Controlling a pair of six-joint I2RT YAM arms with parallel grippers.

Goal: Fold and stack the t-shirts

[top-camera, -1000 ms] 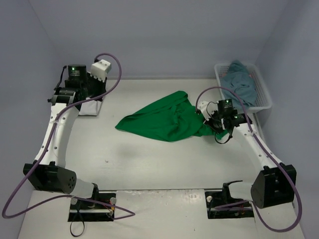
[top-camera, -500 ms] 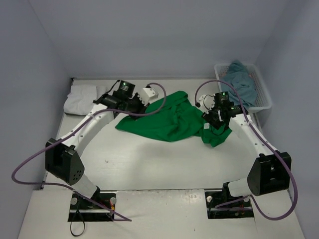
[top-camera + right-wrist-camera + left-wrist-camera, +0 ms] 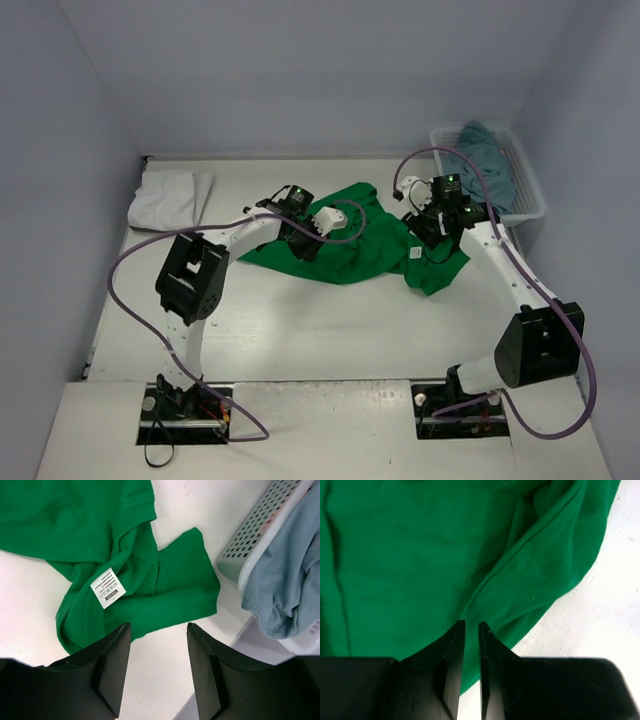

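Pale surface (image 3: 300,330) lies under both hands. The left hand (image 3: 471,627), its fingers a narrow slit apart and empty, hovers over the left part of the green shirt (image 3: 365,250). The right hand (image 3: 156,630), part open and empty, hangs above the shirt's right end, near the label (image 3: 107,588). The shirt lies crumpled, its long axis left to right. A teal shirt (image 3: 485,160) sits in the basket (image 3: 527,182), and a white shirt (image 3: 165,200) lies far left.

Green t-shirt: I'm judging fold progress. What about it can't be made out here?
- Top external: the left arm hides part of the green t-shirt.
- Right wrist: print on the care label is too small to read.
- Left wrist: frame edges cut the shirt off; whether the left gripper touches it is unclear.
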